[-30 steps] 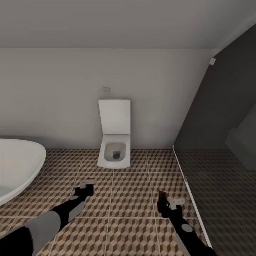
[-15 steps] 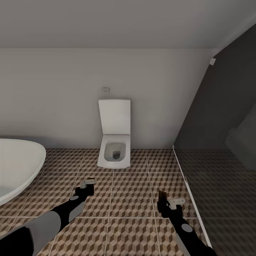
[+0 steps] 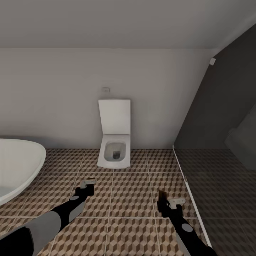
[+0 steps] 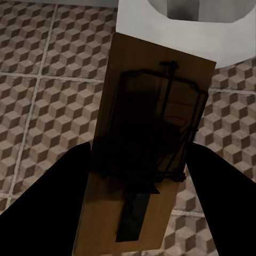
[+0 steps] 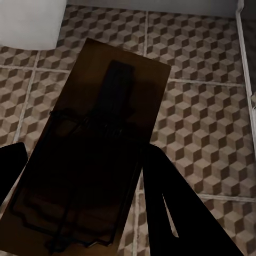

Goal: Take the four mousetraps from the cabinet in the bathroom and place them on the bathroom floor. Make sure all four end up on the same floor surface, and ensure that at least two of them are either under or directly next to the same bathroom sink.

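Bathroom floor (image 3: 131, 199) of large square tiles, small brown, beige and white cube print, pale grout lines. White square toilet (image 3: 113, 151) standing on it at the far wall, lid up. White oval bathtub (image 3: 17, 167) resting on it at the left. Pale shower threshold strip (image 3: 190, 193) along the right, darker tiles beyond.

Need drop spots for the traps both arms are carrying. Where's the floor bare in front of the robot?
Bare tile runs between the left tool and right tool, and ahead up to the toilet. More bare floor lies between the toilet and the shower threshold. Tighter at left, where the bathtub overhangs. Each tool holds a mousetrap.
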Robot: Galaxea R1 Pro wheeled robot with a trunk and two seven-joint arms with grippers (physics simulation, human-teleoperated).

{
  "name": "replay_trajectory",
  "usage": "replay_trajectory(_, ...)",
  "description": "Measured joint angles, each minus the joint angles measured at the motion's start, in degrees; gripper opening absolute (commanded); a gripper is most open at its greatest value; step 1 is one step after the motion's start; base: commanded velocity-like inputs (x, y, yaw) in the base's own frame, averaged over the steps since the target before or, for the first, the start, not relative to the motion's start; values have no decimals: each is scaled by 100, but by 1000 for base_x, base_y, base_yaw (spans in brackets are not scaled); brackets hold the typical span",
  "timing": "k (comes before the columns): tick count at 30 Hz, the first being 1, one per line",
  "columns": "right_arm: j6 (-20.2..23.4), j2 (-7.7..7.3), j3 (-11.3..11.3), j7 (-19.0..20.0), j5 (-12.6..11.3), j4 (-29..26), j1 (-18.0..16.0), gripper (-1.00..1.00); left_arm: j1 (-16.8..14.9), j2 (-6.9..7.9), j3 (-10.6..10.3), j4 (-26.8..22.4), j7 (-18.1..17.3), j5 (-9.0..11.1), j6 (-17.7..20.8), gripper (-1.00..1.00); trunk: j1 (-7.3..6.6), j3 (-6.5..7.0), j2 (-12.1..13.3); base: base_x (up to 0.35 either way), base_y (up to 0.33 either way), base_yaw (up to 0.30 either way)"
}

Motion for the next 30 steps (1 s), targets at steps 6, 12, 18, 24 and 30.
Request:
replay_trajectory(6,-6,0,16,16,-3,-208,0,-100,0,0,0,0,0,0,0,-100,0,0,0,0,0,0)
replay_trajectory(12,-7,-5,20,2,-4,-368,-1,-100,0,0,0,0,0,0,0,-100,0,-8,0,0,0,0)
replay_trajectory(18,-7,-9,20,0,-5,-381,0,-100,0,0,0,0,-3,1,0,-100,44,-87,-78,0,0,0)
replay_trajectory(24,-7,-9,20,0,-5,-391,0,-100,0,0,0,0,-3,1,0,-100,176,-248,-320,0,0,0)
replay_trajectory(30,-7,-9,20,0,-5,-392,0,-100,0,0,0,0,-3,1,0,-100,308,-409,-561,0,0,0)
